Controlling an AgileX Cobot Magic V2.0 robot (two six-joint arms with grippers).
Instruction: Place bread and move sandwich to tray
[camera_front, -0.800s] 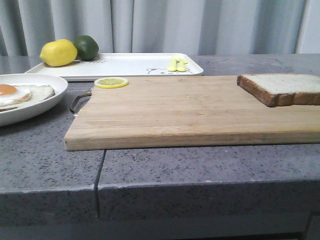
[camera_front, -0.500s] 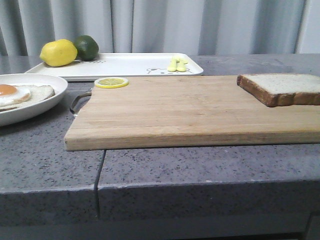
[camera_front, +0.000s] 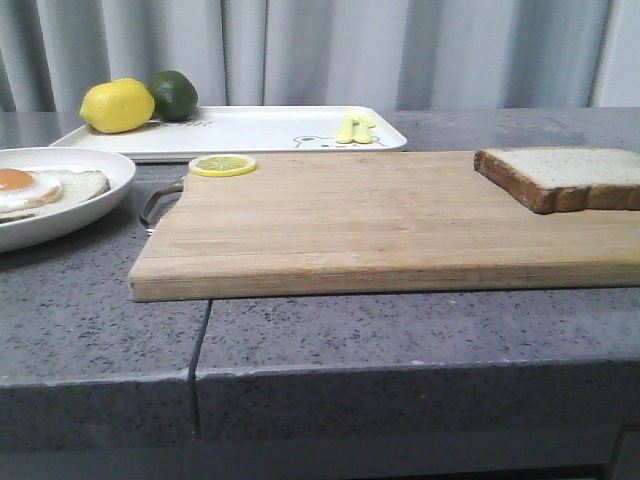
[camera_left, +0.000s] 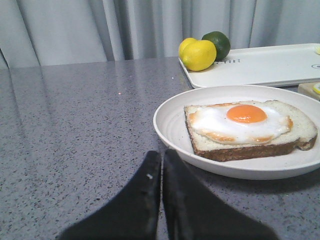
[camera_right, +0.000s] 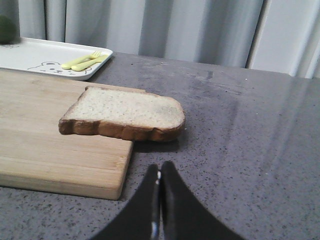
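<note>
The bread lies on the right end of the wooden cutting board, overhanging its edge; it also shows in the right wrist view. The sandwich, one slice with a fried egg, sits on a round white plate at the left; it also shows in the front view. The tray lies at the back. My left gripper is shut and empty, just short of the plate's rim. My right gripper is shut and empty over the counter, short of the bread. Neither gripper shows in the front view.
A lemon and a lime sit on the tray's left end, a small yellow fork and spoon on its right end. A lemon slice lies on the board's back left corner. The board's metal handle faces the plate.
</note>
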